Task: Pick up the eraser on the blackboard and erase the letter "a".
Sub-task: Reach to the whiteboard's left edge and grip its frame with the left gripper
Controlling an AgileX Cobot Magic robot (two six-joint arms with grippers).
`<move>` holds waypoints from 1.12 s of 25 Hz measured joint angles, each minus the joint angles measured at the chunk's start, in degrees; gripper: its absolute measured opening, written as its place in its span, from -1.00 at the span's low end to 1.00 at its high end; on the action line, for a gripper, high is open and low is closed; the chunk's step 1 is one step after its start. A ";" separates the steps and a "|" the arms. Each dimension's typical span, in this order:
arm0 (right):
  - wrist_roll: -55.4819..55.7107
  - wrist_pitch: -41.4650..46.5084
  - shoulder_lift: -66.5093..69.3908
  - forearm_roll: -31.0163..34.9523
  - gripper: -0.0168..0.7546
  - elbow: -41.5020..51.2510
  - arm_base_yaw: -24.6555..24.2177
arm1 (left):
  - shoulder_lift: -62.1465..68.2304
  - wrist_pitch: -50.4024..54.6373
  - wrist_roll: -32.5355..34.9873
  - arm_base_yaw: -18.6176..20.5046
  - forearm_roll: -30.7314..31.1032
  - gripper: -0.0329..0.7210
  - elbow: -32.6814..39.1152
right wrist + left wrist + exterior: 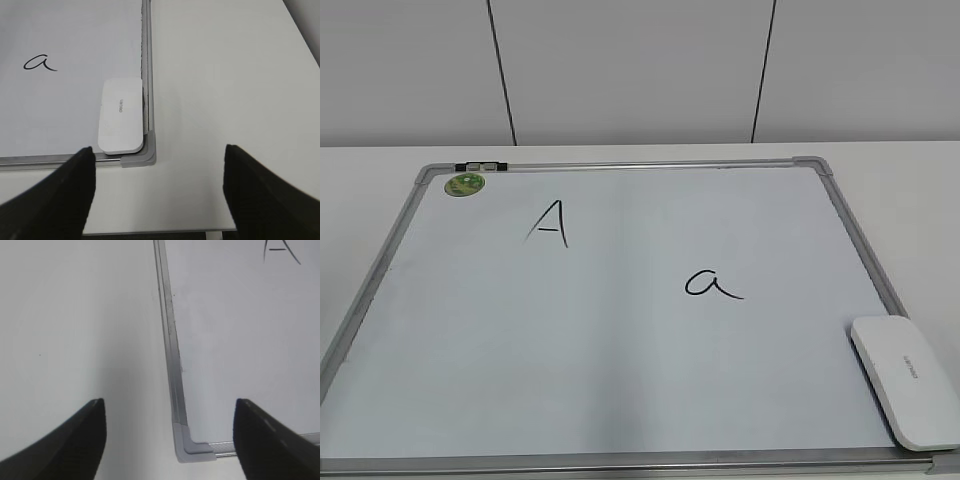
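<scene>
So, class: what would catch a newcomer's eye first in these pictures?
Two black marker letters on the blackboard: a capital "A" upper left and the letter "a" right of centre. Next, the eraser lying in the board's near right corner, and a green sticker top left.

blackboard: 1 | eraser: 1 | letters: 2 | sticker: 1

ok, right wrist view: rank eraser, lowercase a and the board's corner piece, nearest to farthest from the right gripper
Right gripper is open, off the board's near edge.
1. Corner piece: nearest, just ahead and slightly left of centre.
2. Eraser: next, lying flat on the board beside the right frame, just beyond the corner.
3. Lowercase a: farthest, up and far left on the board.
</scene>
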 joint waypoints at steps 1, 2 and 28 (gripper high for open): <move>0.00 0.00 0.00 0.00 0.57 0.00 0.00 | 2.90 -0.25 0.00 0.00 0.00 0.64 -1.00; 0.00 0.00 0.00 0.00 0.57 0.00 0.00 | 5.82 -0.40 0.00 0.00 -0.31 0.64 -2.15; 0.00 0.00 0.00 0.00 0.57 0.00 0.00 | 61.60 0.13 7.27 4.55 -11.22 0.51 -30.16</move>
